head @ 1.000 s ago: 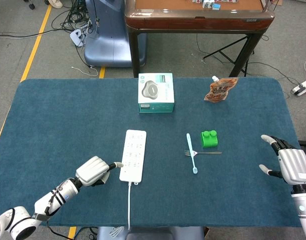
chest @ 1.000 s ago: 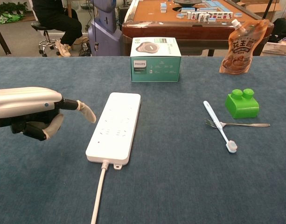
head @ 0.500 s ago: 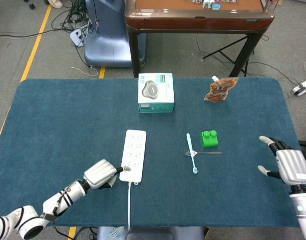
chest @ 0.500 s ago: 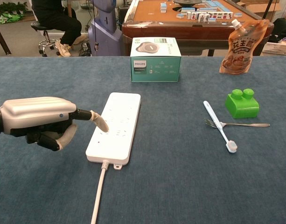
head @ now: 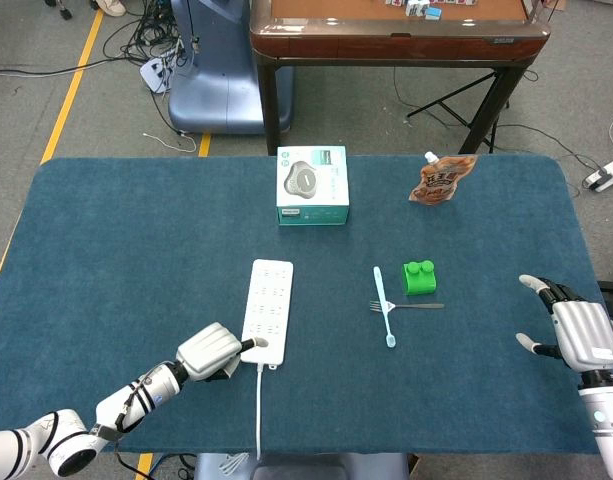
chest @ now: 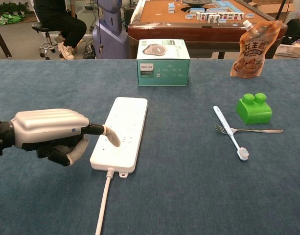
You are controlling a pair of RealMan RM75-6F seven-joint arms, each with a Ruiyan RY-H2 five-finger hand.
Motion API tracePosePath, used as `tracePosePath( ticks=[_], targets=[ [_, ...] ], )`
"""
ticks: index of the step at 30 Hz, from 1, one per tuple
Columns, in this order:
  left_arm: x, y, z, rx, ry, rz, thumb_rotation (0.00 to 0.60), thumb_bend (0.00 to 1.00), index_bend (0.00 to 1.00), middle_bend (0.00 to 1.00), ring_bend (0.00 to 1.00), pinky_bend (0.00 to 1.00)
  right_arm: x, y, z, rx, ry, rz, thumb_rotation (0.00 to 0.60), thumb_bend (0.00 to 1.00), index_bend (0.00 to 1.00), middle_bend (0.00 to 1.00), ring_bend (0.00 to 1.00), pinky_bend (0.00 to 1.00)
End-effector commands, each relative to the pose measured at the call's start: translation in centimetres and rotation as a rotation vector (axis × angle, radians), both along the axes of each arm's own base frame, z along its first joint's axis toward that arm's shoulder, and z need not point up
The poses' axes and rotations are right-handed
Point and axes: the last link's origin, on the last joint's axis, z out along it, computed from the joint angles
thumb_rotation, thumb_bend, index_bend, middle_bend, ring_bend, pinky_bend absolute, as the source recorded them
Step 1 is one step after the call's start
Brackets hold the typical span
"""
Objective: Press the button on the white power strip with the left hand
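Power strip [chest: 121, 132], white, lying lengthwise on the blue tablecloth [head: 136, 250], just right of the left hand [chest: 52, 134] and just below its one outstretched fingertip [chest: 113, 138]. Near end of the strip, the one with the cord [chest: 103, 205], closest to that hand; far end pointing away toward the Philips box [chest: 163, 62]. Left hand low over the cloth, knuckles up, remaining fingers curled under the palm, nothing held; extended fingertip hovering above the strip's near part, to the right of the small dark dot there. Same arrangement from the head view: left hand [head: 212, 352] at the strip's near left corner [head: 265, 310], forearm trailing back toward the table's near left edge. Further right of the strip, a light blue toothbrush [chest: 230, 132] crossing a metal fork [chest: 247, 130], with a green building block [chest: 254, 108] just beyond them. Brown snack pouch [chest: 250, 49] standing at the far right. Right hand [head: 578, 332] well apart, at the table's right edge, fingers spread and empty.
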Motion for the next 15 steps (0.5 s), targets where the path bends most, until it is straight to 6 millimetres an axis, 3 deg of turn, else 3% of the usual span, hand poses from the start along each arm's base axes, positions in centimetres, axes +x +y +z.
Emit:
tracePosePath(
  ticks=[1,15],
  targets=[
    [0.01,0.0,-0.16,0.002,0.005,-0.008,0.6,0.95,0.24,1.0,0.97,1.0,-0.11,0.03,-0.12,0.003,-0.002,-0.004,0.6,0.08,0.19,0.26,0.27,0.47],
    [0.28,-0.03,-0.96,-0.007,0.013,-0.009,0.6,0.95,0.23,1.0,0.97,1.0,-0.41,0.14,-0.57,0.009,-0.012,-0.011,0.6,0.08,0.19,0.26,0.27,0.47]
  ],
)
